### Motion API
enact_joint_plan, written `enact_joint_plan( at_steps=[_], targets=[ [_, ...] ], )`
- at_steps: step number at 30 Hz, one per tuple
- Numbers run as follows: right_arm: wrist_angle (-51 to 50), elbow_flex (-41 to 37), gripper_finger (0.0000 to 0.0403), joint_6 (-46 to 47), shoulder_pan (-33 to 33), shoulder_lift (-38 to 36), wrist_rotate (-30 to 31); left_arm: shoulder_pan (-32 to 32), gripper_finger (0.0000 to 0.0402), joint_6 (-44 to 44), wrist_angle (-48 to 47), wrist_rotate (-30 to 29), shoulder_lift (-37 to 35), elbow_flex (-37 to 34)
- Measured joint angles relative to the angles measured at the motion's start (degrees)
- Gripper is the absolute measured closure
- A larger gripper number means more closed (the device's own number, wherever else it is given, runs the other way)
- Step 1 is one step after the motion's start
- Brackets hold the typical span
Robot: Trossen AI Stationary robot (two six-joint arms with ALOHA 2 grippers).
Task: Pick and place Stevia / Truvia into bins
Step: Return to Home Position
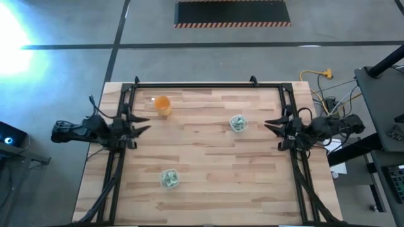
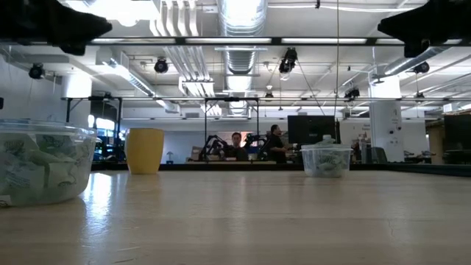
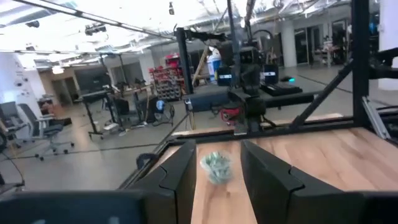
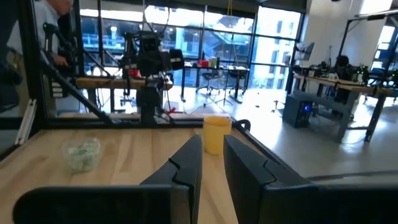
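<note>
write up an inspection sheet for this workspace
surface: wooden table top, no spills seen
job's things: clear cup toward the right arm, second clear cup low in the high view, both holding Stevia sachets; none loose
clutter: orange cup on the left arm's side
grippers: left gripper part open and right gripper shut, both empty, at opposite table sides
cables: yellow cable on the floor by the right arm
surroundings: people at desks far off

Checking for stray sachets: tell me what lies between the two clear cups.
In the high view, only bare wooden table lies between the upper cup and the lower cup.
</note>
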Motion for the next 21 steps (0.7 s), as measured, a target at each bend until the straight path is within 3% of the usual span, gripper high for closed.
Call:
enact_joint_plan(
  at_steps=[11, 21],
  targets=[
    [4.7, -3.3, 0.0346, -1.4, 0.0, 0.1, -1.4, 0.0, 0.0292, 3.2, 18.2, -0.2, 0.0, -12.1],
    [6.6, -4.2, 0.0346, -2.4, 0.0, 0.1, -5.0, 0.0, 0.0292, 3.1, 19.6, -0.2, 0.0, -13.2]
  ],
)
